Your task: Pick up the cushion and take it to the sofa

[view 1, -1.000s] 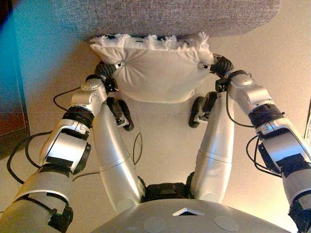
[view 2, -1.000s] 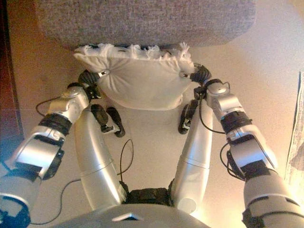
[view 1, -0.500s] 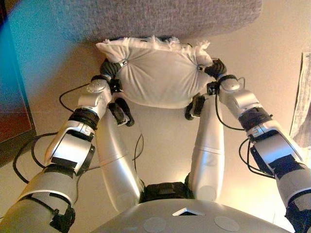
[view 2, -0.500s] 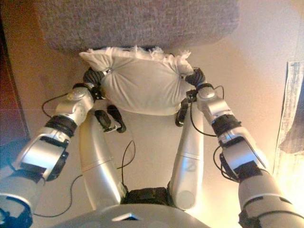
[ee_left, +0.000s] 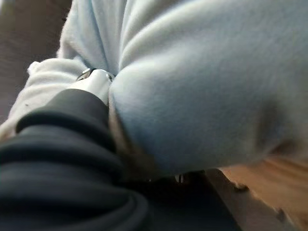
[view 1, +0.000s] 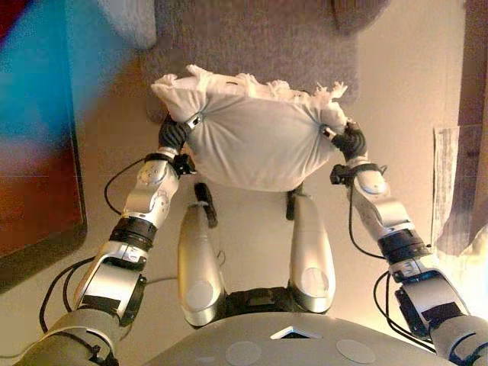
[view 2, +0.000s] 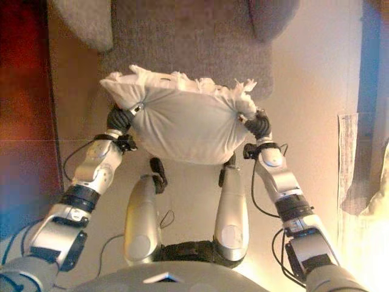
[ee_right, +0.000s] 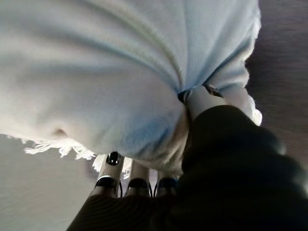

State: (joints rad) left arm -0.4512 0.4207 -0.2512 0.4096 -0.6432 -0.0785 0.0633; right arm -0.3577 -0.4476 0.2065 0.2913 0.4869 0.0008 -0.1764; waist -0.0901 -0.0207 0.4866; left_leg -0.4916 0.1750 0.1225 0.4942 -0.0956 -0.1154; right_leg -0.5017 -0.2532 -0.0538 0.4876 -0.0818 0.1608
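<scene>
A white fringed cushion [view 1: 259, 145] hangs in the air between my two hands, in front of the grey sofa [view 1: 259, 38]. Its fringed far edge overlaps the sofa's seat. My left hand [view 1: 177, 131] grips the cushion's left end, and in the left wrist view its thumb [ee_left: 94, 79] digs into the fabric [ee_left: 207, 86]. My right hand [view 1: 347, 141] holds the right end. In the right wrist view its fingers [ee_right: 130, 183] curl under the cushion [ee_right: 96, 62] and the thumb presses in from the other side.
The sofa's two rounded grey arms flank its seat. Dark wooden furniture [view 1: 38, 191] stands at the left. A pale rug lies at the right on the beige floor.
Both hands have risen almost straight up and lifted the cushion higher, towards the sofa seat. The camera has moved too, so more of the sofa and the room now shows.
</scene>
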